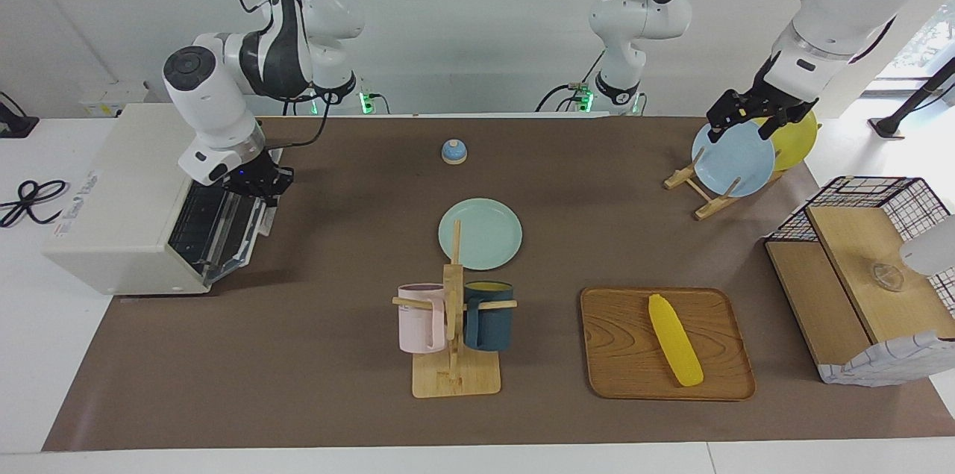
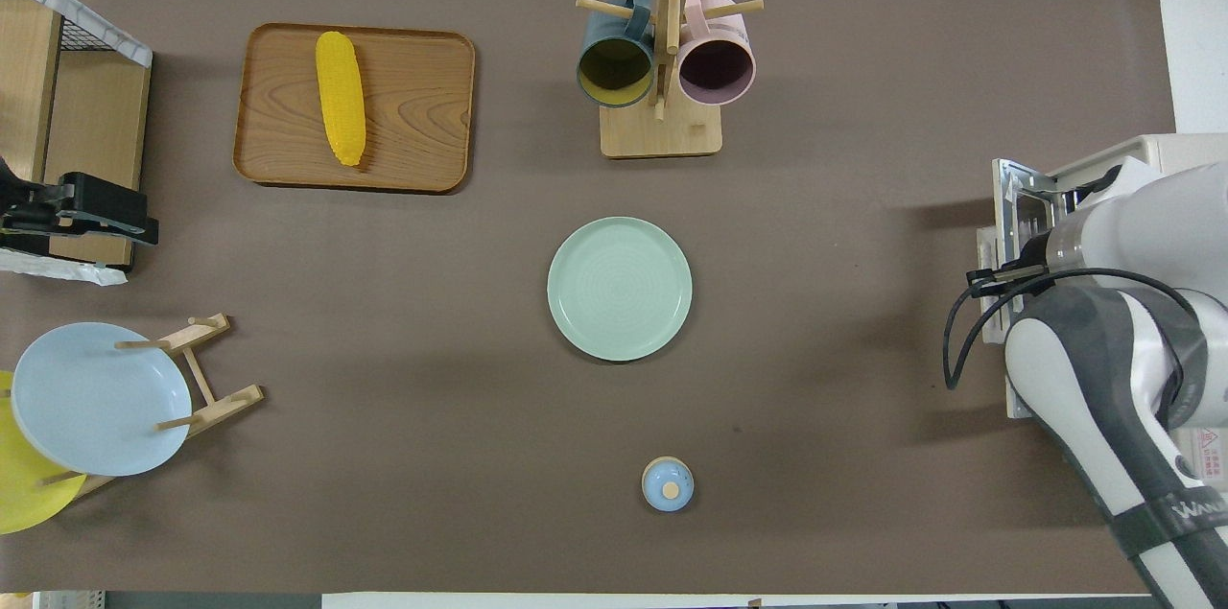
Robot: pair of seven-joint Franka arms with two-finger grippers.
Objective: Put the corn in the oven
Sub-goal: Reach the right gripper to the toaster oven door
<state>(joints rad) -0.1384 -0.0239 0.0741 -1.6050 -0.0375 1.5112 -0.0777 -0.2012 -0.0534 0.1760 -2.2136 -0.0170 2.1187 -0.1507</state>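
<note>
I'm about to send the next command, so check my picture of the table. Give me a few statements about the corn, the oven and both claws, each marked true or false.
1. The corn lies on the wooden tray. True.
2. The oven door is fully shut. False: it hangs partly open, with the rack visible.
3. The right claw is shut at the door's handle. True.
4. The left claw holds the corn. False: it is open, over the blue plate in the plate rack.
5. The green plate carries the corn. False: it is bare.
</note>
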